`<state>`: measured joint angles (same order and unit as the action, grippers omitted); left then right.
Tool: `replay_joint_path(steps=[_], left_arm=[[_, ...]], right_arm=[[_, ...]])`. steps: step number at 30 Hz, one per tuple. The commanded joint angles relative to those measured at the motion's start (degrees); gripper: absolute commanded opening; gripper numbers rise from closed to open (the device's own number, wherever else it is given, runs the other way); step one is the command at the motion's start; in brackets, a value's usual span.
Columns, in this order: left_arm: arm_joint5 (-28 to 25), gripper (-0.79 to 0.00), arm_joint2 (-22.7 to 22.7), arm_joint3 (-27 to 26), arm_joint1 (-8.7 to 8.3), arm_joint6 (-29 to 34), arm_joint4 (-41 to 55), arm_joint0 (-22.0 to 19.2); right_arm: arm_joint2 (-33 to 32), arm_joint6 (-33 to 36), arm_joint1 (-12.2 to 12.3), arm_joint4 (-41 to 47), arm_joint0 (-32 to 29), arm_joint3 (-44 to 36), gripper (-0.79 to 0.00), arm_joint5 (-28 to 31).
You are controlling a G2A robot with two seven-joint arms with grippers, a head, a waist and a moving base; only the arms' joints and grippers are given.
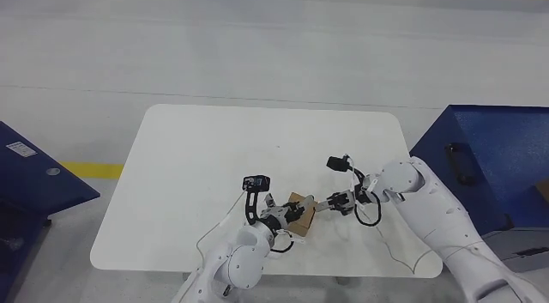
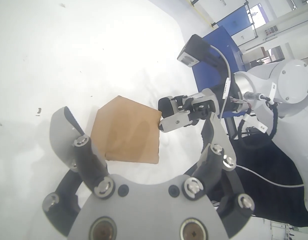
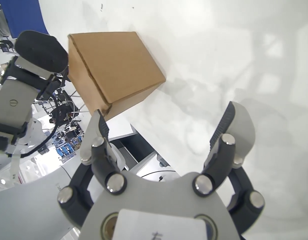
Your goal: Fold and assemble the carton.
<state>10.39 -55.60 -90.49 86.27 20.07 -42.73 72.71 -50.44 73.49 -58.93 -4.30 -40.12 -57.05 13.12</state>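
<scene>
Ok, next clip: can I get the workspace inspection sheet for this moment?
Surface: white table, a few dark specks.
Job's things: brown carton, folded into a box, near the table's front edge.
Clutter: nothing seen.
Grippers: left gripper open, facing the carton; right gripper open, one fingertip at a carton corner.
Cables: black cable looped at the right wrist.
Surroundings: blue cabinets either side, yellow floor line.

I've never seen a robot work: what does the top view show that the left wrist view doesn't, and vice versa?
Top view: the table's whole rounded outline, with the carton near its robot-side edge. Left wrist view: the open left gripper, and the right gripper's fingertip touching the carton's corner. Both: the brown carton on the white table.
</scene>
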Motion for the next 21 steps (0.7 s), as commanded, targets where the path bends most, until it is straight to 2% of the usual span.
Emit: replay_joint_path(steps=[1,3,13,15,18,21], left_arm=[[0.00,0.000,0.00,0.00,0.00,0.00,0.00,0.00],[0.00,0.000,0.00,0.00,0.00,0.00,0.00,0.00],[0.00,0.000,0.00,0.00,0.00,0.00,0.00,0.00],[-0.68,0.000,0.39,-0.59,-0.04,-0.76,-0.80,0.40],[-1.79,0.000,2.88,-2.61,-0.35,-5.68,-8.62,2.92],[-0.31,0.000,6.55,-3.72,-0.44,-11.67,-17.58,5.91]], right_arm=[[-2.69,0.89,0.59,3.93,0.09,0.72,0.000,0.95],[-5.20,1.15,1.25,6.11,0.30,1.57,0.000,0.98],[-5.20,1.15,1.25,6.11,0.30,1.57,0.000,0.98],[-6.16,0.03,1.25,8.93,-0.27,2.03,0.000,-0.25],[-7.97,-1.83,1.31,12.92,-0.40,3.82,0.000,-1.96],[-8.85,-1.82,1.10,16.96,-0.40,5.60,0.000,-3.48]])
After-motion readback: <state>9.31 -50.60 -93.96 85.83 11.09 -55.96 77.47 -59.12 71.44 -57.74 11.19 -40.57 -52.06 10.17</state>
